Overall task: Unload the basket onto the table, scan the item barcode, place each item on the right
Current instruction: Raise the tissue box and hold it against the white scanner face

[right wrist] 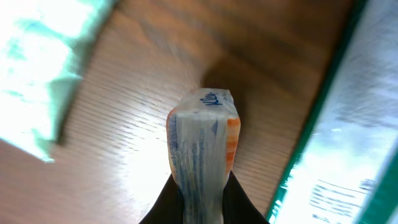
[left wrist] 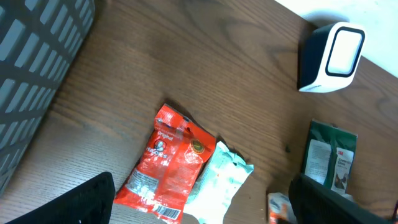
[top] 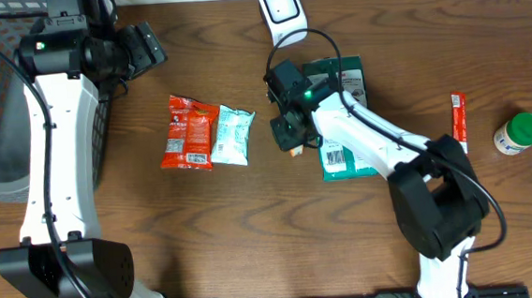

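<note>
1. orange-and-white small plastic packet (right wrist: 202, 137) is pinched by the right tool (right wrist: 200, 196) over the brown wooden worktop (top: 215, 228).
2. gripped by one end, probably to present its barcode to the white boxy scanner (top: 281, 7).
3. left tool (top: 146, 45) stands wide, empty.

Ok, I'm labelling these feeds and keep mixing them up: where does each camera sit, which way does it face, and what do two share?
Overhead: fixed above the table, facing straight down; the left arm, right arm and scanner show.
Left wrist: on the left arm, tilted down toward the red packet and scanner; the open left pincer frames the bottom corners.
Right wrist: on the right arm, close above the table; the right pincer pinches an orange-and-white sachet.
Shared: overhead and left wrist both show scanner and red packet.
</note>
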{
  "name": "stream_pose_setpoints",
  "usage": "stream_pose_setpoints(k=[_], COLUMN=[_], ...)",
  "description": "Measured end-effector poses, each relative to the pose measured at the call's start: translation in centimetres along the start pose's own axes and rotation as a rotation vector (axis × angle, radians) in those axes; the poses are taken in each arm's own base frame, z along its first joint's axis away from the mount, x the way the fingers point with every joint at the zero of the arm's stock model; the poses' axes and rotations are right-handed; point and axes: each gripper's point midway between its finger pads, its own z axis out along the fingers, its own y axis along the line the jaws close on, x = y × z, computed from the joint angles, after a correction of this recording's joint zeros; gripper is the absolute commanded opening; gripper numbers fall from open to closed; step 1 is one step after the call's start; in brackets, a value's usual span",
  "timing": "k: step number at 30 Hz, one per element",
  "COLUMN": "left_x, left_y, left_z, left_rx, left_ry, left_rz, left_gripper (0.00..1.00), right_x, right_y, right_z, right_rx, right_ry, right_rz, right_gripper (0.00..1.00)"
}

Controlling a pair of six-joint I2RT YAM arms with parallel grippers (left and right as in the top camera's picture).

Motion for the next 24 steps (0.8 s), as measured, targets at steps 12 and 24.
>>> stream_pose_setpoints(k=[12,24], left_x=[0.0,0.0], left_y=[0.0,0.0], left_z=[0.0,0.0], left_rx=[0.0,0.0], left_ry=[0.0,0.0], left_rz=[0.0,0.0], left_gripper=[0.89,0.89], right_x=[-7.0,-13.7], right_y=[-1.1,-4.6], right_z=[-21.3,-27.7], right_rx=[-0.036,-0.049], right_ry=[-0.272,-0.509], right_rz=[0.08,0.12], right_gripper=[0.01,0.01])
